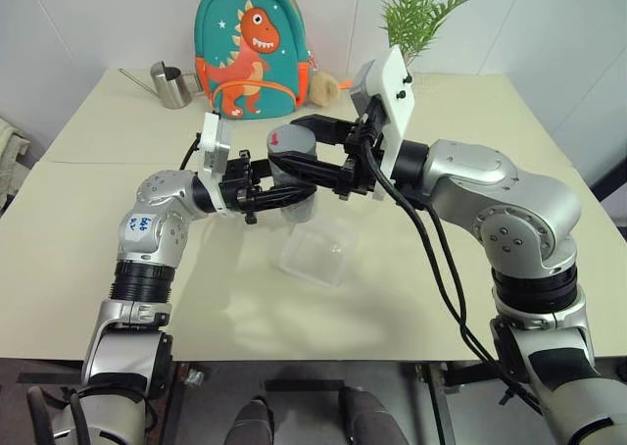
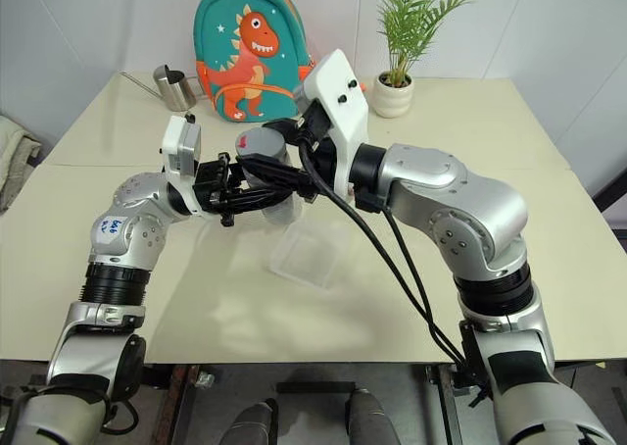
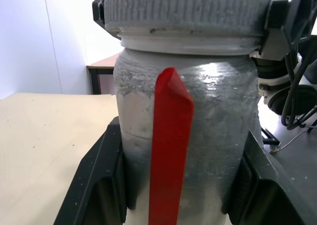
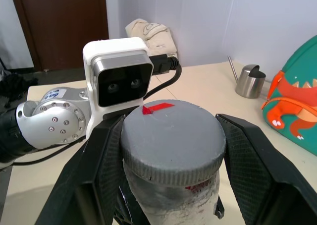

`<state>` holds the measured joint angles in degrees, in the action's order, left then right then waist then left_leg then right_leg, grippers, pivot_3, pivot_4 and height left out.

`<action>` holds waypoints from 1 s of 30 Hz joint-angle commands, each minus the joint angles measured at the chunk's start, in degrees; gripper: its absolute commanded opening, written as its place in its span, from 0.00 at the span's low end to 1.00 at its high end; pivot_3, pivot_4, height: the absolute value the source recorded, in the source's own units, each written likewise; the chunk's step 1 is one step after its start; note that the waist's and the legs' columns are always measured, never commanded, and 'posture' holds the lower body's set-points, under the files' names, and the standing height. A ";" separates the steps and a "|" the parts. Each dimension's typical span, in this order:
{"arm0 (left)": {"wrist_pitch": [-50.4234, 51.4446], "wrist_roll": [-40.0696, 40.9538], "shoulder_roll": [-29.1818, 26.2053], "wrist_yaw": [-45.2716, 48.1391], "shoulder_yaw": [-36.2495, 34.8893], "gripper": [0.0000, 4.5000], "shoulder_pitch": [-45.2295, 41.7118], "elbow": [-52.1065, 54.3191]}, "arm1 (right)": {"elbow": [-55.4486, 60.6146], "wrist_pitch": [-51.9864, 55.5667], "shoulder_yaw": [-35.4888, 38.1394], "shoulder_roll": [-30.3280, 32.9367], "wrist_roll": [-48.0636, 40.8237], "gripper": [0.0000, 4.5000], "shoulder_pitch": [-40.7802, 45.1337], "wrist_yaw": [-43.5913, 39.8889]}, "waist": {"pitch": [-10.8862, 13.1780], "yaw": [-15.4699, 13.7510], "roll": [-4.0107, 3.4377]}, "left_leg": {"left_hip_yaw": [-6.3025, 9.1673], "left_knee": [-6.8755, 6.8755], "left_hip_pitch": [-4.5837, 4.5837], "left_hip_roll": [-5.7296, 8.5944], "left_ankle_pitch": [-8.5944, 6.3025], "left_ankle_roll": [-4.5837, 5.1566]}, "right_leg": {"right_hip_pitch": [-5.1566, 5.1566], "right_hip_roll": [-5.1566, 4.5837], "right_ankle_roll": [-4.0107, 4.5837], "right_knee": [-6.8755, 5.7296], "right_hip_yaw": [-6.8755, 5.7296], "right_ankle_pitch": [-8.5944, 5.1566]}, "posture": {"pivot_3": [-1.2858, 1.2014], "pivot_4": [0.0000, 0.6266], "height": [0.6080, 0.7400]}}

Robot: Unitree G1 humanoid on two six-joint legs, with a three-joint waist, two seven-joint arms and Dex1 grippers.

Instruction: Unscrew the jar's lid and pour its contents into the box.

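So the jar is up in the air over the middle of the table, held between both arms. The left gripper comes in from 9 o'clock and is clamped around the jar's body; in the left wrist view its two black fingers press against either side of the glass, with the red stripe running straight up the front between them. The right gripper reaches in from 3 o'clock and is clenched on the lid. In the right wrist view its fingers hug both sides of that grey ribbed cap, and there's a little red mark near the cap's far edge. The lid sits on the jar's neck, and the jar stands upright.

The glass looks frosty and scuffed, so I can't make out the contents inside.

The box sits on the table just below the jar, a bit toward 5 o'clock from it, and looks empty to me.

Background stuff: a dinosaur backpack at 12 o'clock at the back of the table, a steel watering can at 11 o'clock beside it, and a potted plant over at 1 o'clock.
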<state>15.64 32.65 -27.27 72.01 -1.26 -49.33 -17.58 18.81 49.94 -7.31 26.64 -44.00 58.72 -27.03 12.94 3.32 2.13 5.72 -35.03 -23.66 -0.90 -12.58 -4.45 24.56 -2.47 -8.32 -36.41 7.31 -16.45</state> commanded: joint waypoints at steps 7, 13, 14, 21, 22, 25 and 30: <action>-0.82 -4.17 -0.07 6.32 3.53 0.44 2.56 -3.34 | -6.11 -7.96 9.07 2.70 7.16 0.59 9.80 -0.98 | -0.02 0.16 -0.25 | -0.02 0.10 0.00 -0.02 0.00 0.01 | 0.00 0.02 0.02 0.13 0.00 -0.01 | 0.52 0.24 1.00; -0.41 -2.78 -0.06 4.56 0.31 0.44 0.22 -3.87 | -6.98 -7.44 9.54 2.40 8.73 0.59 9.85 -0.58 | -0.02 0.06 -0.25 | -0.02 0.10 -0.02 -0.02 0.00 0.00 | 0.01 0.01 0.02 0.12 0.00 -0.01 | 0.52 0.24 1.00; -0.03 -2.25 -0.29 4.17 -0.68 0.44 -0.77 -4.08 | -7.27 -7.06 9.80 2.59 9.36 0.59 9.69 0.15 | -0.02 0.05 -0.25 | -0.02 0.10 -0.02 -0.01 0.00 0.00 | 0.01 0.00 0.02 0.13 0.00 -0.01 | 0.52 0.24 1.00; 0.90 -1.24 -2.75 2.63 -6.25 0.44 -5.99 -6.25 | -5.42 -2.18 15.85 8.11 12.13 0.59 0.27 3.87 | -0.07 -0.37 -0.16 | -0.01 0.09 -0.02 0.00 0.00 0.00 | 0.00 -0.01 0.00 0.14 -0.01 0.00 | 0.52 0.24 1.00; 0.75 -1.38 -3.12 2.13 -6.89 0.44 -6.50 -6.64 | -2.81 -1.49 18.08 9.57 11.95 0.59 -4.37 4.19 | -0.08 -0.67 -0.15 | 0.03 0.15 -0.02 -0.01 0.00 0.01 | -0.04 0.00 0.02 0.22 -0.07 -0.01 | 0.52 0.24 1.00; -0.96 -2.60 -4.34 0.03 -8.83 0.44 -7.39 -8.90 | 3.07 1.11 24.10 10.97 11.66 0.59 -17.45 6.71 | -0.07 -1.35 -0.18 | 0.13 0.19 -0.22 0.03 -0.02 0.03 | -0.03 -0.08 -0.02 0.44 -0.19 -0.02 | 0.52 0.24 1.00; -3.79 -4.28 -4.64 -2.59 -10.04 0.44 -7.37 -11.91 | 8.61 2.45 28.70 8.50 12.49 0.59 -31.99 11.55 | -0.03 -1.12 -0.26 | 0.05 0.04 -0.43 0.02 -0.02 0.04 | 0.23 -0.06 -0.06 0.36 -0.11 -0.03 | 0.52 0.24 1.00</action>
<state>13.49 28.71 -31.56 70.46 -10.18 -55.68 -29.80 22.81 52.97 18.78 36.38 -31.97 29.89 -17.47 12.91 2.20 1.87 5.77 -35.01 -24.06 -0.89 -12.59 -4.40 24.78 -2.51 -8.37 -36.08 7.19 -16.48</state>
